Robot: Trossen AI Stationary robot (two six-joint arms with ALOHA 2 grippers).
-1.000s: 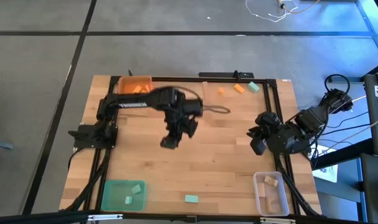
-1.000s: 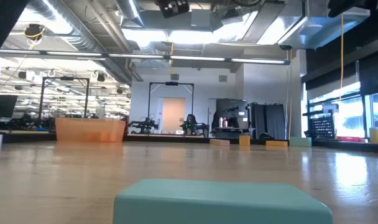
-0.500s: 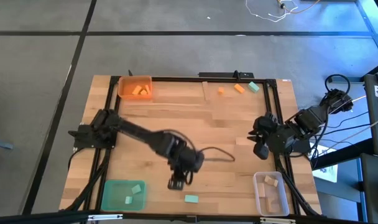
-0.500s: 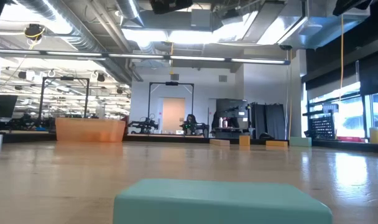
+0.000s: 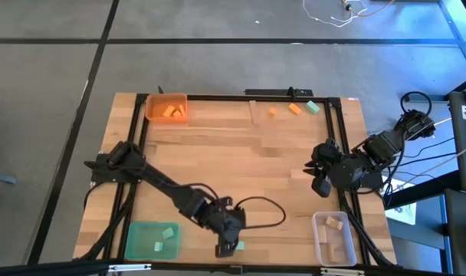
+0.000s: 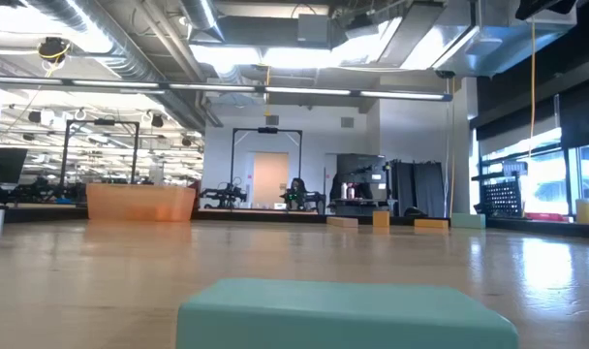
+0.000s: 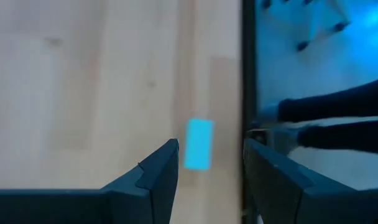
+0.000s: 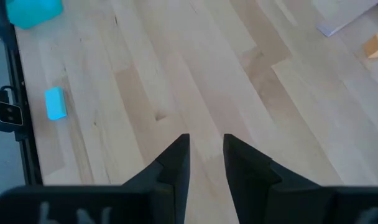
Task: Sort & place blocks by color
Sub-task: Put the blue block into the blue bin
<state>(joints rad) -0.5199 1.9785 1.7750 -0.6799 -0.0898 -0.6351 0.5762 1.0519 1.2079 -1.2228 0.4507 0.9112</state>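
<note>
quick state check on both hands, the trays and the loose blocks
left hand: open, empty, above teal block
right hand: empty, waiting at table's right edge
orange tray: holds orange blocks
green tray: holds green blocks
clear tray: holds wood blocks
far-edge blocks: loose on table

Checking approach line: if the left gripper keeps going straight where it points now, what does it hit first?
Likely the teal block: it lies on the wood just ahead of the left gripper, roughly in line with its open fingers. How far above the block the gripper is remains unclear.
</note>
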